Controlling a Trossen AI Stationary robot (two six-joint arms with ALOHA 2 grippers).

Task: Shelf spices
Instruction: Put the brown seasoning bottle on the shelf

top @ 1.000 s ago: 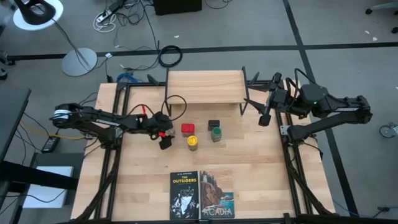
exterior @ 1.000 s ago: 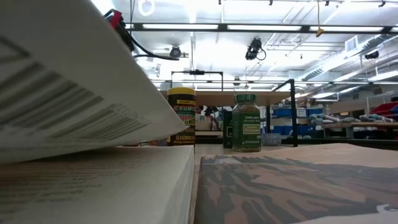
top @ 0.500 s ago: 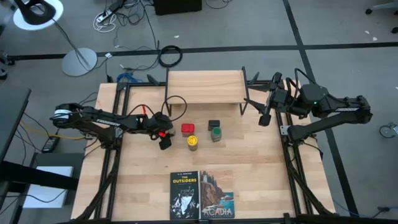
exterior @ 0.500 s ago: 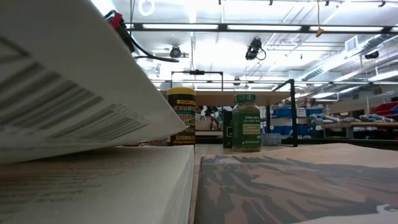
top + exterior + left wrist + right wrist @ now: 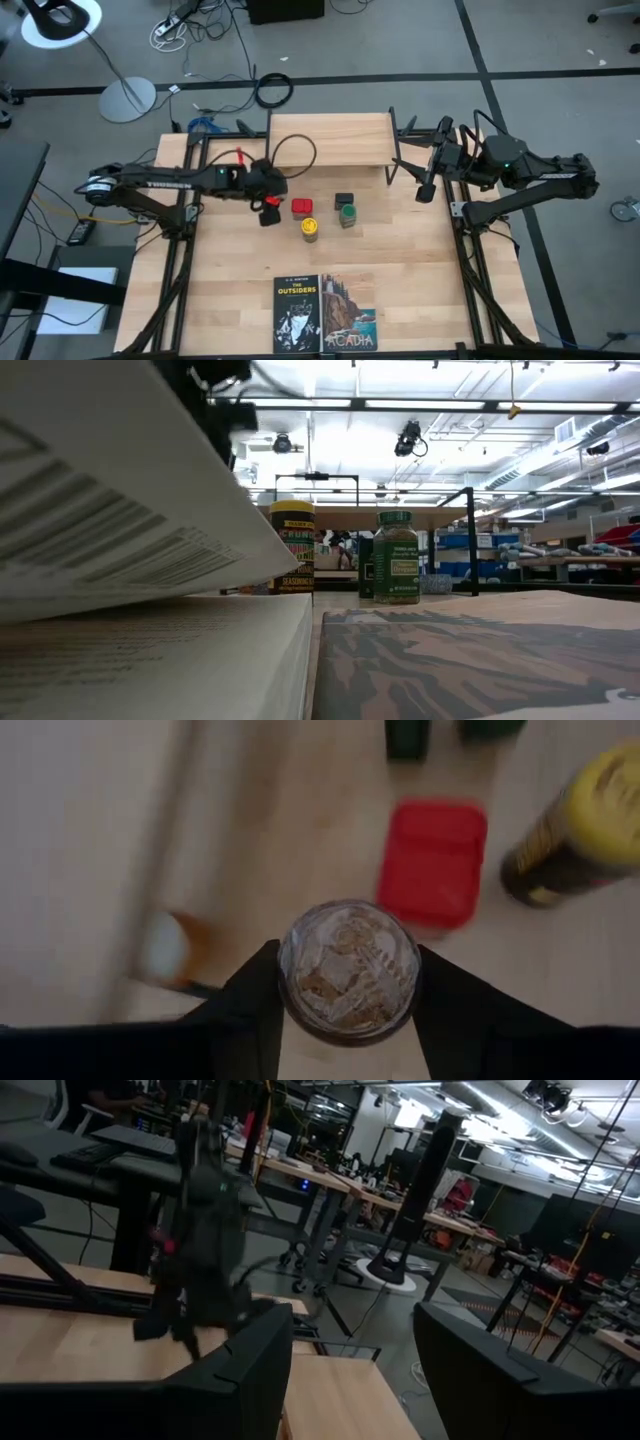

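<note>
My left gripper (image 5: 348,982) is clamped on a clear-lidded spice jar (image 5: 348,970). I should carry it level, clear of the red tin (image 5: 301,207), onto the shelf (image 5: 329,139). My right gripper (image 5: 426,187), fingers apart, waits beside the shelf.

In the left wrist view, the red tin (image 5: 432,863) and yellow-lidded jar (image 5: 580,825) beyond the left tool (image 5: 348,982) are blurred, the jar cut by the edge. At counter height, that tool shows above an open book (image 5: 120,510).
</note>
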